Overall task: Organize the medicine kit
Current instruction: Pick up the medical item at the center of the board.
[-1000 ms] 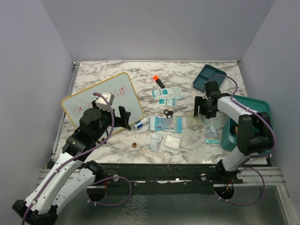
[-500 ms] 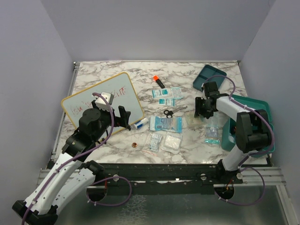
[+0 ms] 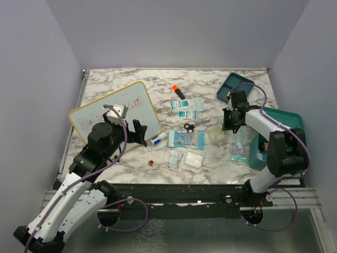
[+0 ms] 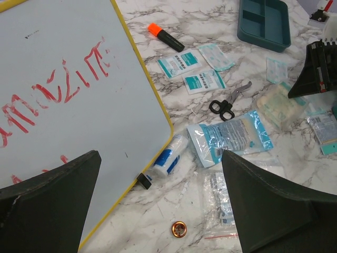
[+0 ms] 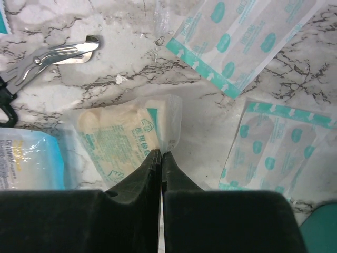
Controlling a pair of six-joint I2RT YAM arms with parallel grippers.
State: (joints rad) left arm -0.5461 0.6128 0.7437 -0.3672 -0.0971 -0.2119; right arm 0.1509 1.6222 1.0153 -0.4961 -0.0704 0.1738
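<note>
At the right edge of the table, the medicine kit [image 3: 292, 117] is set beside its tray [image 3: 236, 84], little is seen sorted, and packets are scattered loose, one gauze packet [image 5: 126, 137] is pinched at its edge by the closed right gripper [image 5: 160, 155], and the left gripper [image 3: 141, 132] is held wide open and empty.

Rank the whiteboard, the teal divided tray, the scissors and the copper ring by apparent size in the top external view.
Largest to smallest:
1. whiteboard
2. teal divided tray
3. scissors
4. copper ring
No pair looks close.
</note>
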